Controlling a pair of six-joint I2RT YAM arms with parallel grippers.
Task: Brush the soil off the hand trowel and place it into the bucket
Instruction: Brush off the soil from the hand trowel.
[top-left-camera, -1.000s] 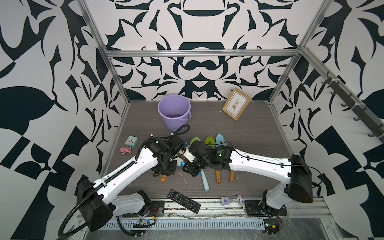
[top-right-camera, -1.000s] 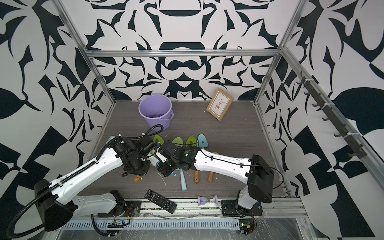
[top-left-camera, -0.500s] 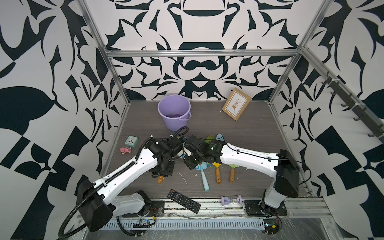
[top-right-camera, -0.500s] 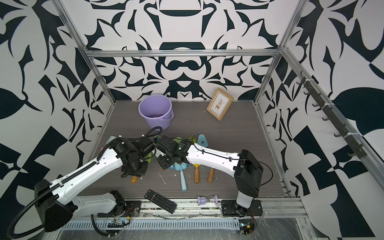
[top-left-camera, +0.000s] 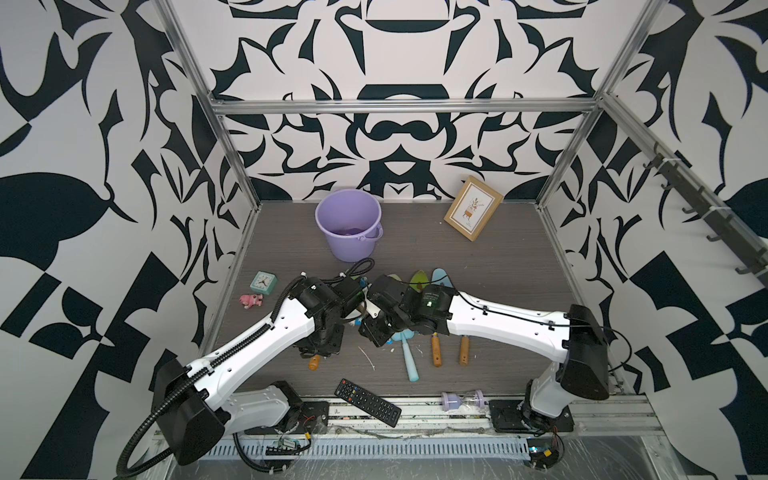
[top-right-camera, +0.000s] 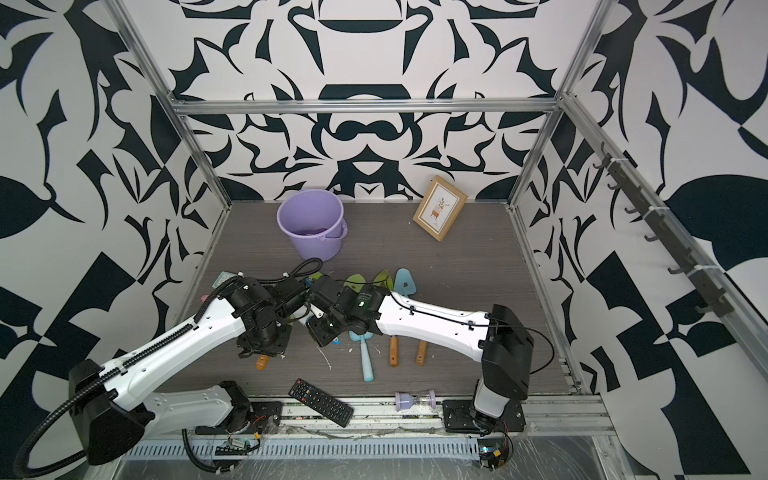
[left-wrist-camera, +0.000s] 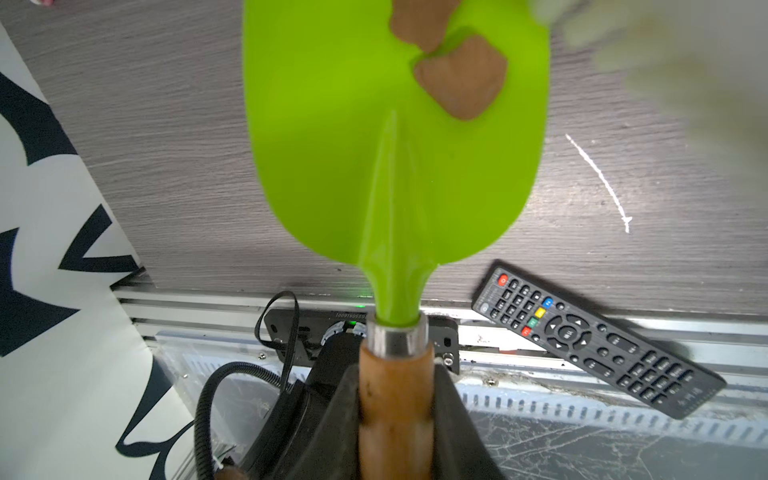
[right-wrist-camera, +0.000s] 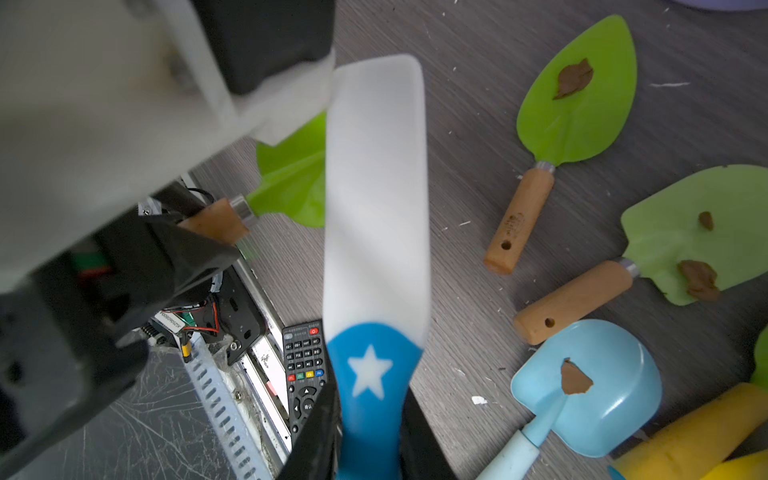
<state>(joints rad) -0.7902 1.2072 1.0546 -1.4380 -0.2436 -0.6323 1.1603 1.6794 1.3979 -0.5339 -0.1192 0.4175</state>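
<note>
Left wrist view: left hand (left-wrist-camera: 397, 374) grips the trowel (left-wrist-camera: 395, 166) bearing 2 soil clumps (left-wrist-camera: 461, 79); right hand (right-wrist-camera: 370, 440) clamps the brush (right-wrist-camera: 376, 187).

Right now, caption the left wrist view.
Left gripper grips green trowel by wooden handle; two soil clumps on blade.

Both top views look steeply down from high at the front, facing the back wall (top-left-camera: 395, 62), from far off: the remote (top-left-camera: 368, 397) lies nearest, the bucket (top-left-camera: 348, 224) well beyond it. The wrist cameras look from close range, the left along the green trowel (left-wrist-camera: 395, 145), the right along the brush (right-wrist-camera: 374, 208), down at the tabletop (left-wrist-camera: 166, 124) by the remote. All four views share the remote.
</note>
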